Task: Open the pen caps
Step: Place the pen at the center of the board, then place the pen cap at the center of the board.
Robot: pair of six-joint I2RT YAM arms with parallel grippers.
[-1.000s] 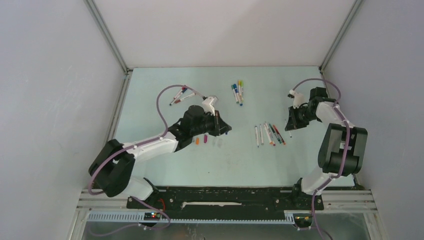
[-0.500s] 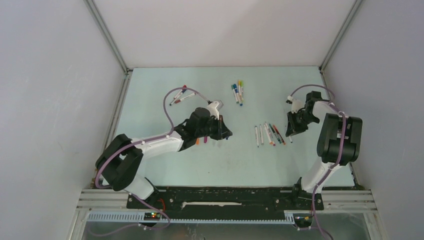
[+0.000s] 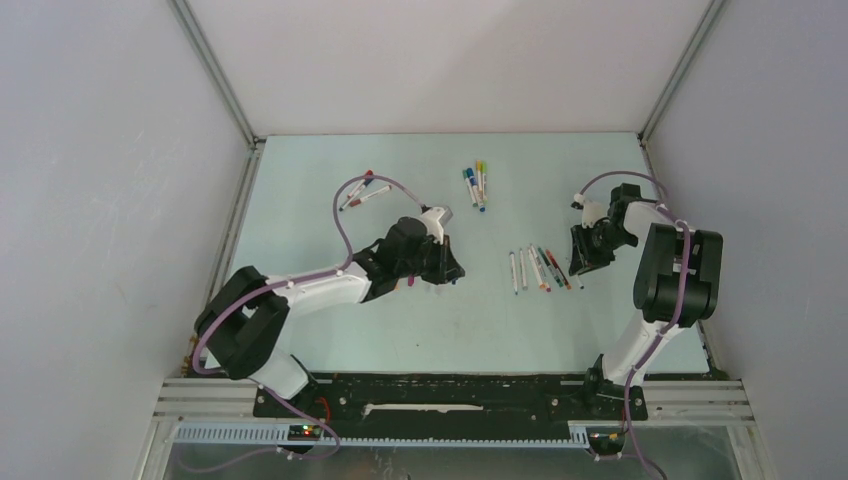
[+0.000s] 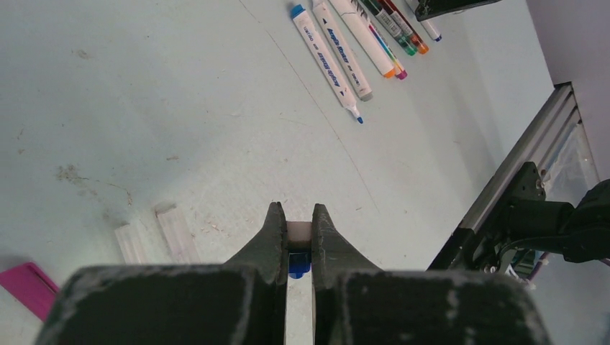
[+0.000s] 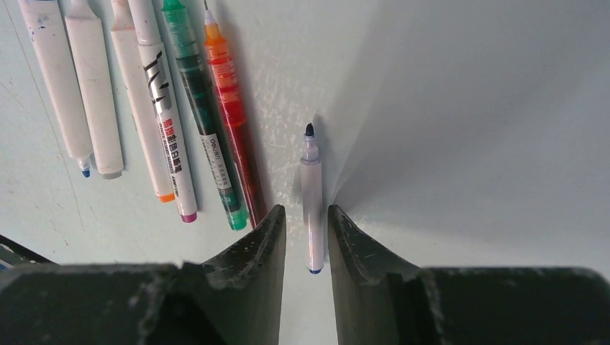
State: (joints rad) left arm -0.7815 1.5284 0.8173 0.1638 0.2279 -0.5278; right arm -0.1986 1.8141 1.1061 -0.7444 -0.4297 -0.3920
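While the left gripper (image 4: pixel 295 228) clamps its jaws on a blue cap (image 4: pixel 298 264), the right gripper (image 5: pixel 306 215) holds its jaws apart around an uncapped pen (image 5: pixel 311 198) lying on the table (image 3: pixel 330 180). Opened pens (image 3: pixel 540 268) lie at three o'clock; capped ones (image 3: pixel 476 185) at twelve and another three (image 3: pixel 362 190) at ten look untouched.

Left end effector (image 4: pixel 299 224) clamped, right end effector (image 5: pixel 307 215) parted

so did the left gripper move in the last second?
Yes. The left gripper shifted toward the near edge and slightly right, now covering the loose caps on the table.
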